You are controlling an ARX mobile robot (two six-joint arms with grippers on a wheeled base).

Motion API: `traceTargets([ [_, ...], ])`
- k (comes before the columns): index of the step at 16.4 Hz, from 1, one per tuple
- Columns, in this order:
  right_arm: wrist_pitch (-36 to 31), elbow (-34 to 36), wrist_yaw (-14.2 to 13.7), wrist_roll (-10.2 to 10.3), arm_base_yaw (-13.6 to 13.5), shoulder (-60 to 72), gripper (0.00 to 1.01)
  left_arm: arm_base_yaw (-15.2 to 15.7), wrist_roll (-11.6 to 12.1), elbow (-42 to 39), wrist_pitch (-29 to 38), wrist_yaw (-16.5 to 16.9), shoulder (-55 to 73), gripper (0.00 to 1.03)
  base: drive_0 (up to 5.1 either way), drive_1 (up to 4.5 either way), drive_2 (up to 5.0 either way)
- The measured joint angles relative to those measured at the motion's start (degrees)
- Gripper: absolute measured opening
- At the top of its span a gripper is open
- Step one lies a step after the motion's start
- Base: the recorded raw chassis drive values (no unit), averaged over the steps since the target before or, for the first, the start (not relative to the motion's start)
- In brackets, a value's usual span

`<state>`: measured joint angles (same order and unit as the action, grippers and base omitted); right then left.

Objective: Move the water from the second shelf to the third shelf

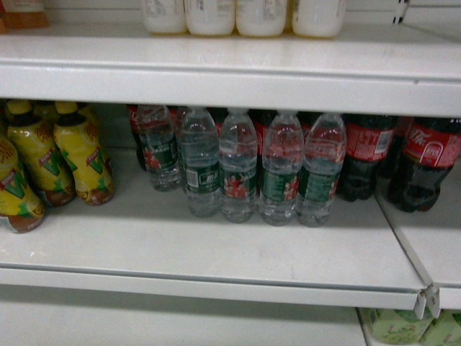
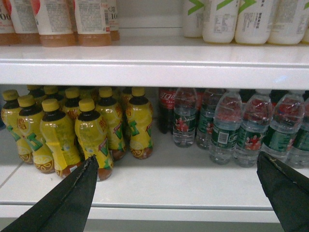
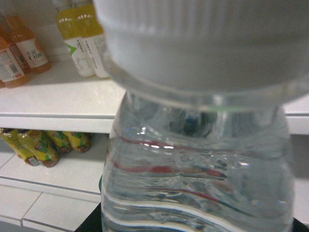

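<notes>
A clear ribbed water bottle with a white cap fills the right wrist view, upright and very close. My right gripper is shut on its lower body, and only dark finger parts show at the bottom corners. Behind it are the two shelves. More water bottles with green labels stand in a row on the middle shelf; they also show in the left wrist view as water bottles. My left gripper hangs open in front of that shelf's edge, with nothing between its fingers. Neither gripper shows in the head view.
Yellow juice bottles crowd the shelf's left side and dark cola bottles the right. The upper shelf carries white bottles and, to the left, orange drink bottles. A seam divides the shelf boards at right.
</notes>
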<state>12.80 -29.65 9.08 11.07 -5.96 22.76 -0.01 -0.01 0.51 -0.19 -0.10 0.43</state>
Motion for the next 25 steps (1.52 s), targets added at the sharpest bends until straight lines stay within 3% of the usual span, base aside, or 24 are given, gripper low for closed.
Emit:
traceTargets([
  [16, -0.3, -0.5, 0.0, 0.0, 0.0, 0.0, 0.42, 0.0, 0.0, 0.0, 0.0, 0.1, 0.0, 0.98, 0.0, 0.0, 0.0],
  [25, -0.2, -0.5, 0.0, 0.0, 0.0, 0.0, 0.42, 0.0, 0.0, 0.0, 0.0, 0.1, 0.0, 0.98, -4.3, 2.31, 2.3],
])
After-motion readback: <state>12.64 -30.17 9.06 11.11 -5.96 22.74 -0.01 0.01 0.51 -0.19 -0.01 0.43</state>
